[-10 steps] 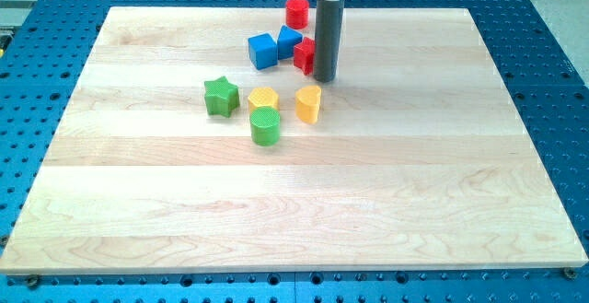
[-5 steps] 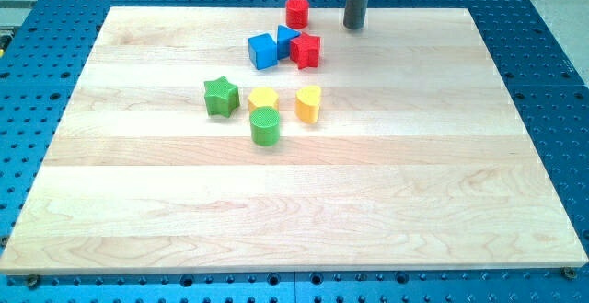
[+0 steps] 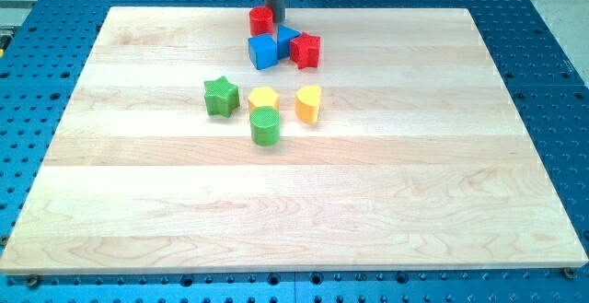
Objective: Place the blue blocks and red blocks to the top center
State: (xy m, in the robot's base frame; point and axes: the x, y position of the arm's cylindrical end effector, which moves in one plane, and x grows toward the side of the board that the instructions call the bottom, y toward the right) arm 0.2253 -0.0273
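My tip (image 3: 275,23) stands at the view's top centre, touching the right side of a red cylinder (image 3: 260,20). Just below it sit a blue cube (image 3: 262,51), a second blue block (image 3: 288,39) partly hidden behind the cube, and a red star-like block (image 3: 306,51) on the right of them. These three touch one another. The rod rises out of the view's top.
A green star (image 3: 221,96), a yellow hexagon-like block (image 3: 263,99), a green cylinder (image 3: 265,125) and a yellow heart-like block (image 3: 309,103) cluster below the blue and red blocks. The wooden board (image 3: 414,202) lies on a blue perforated table.
My tip left the red star-like block, went to the top right, then swept left, pushing the red cylinder leftward to above the blue cube.
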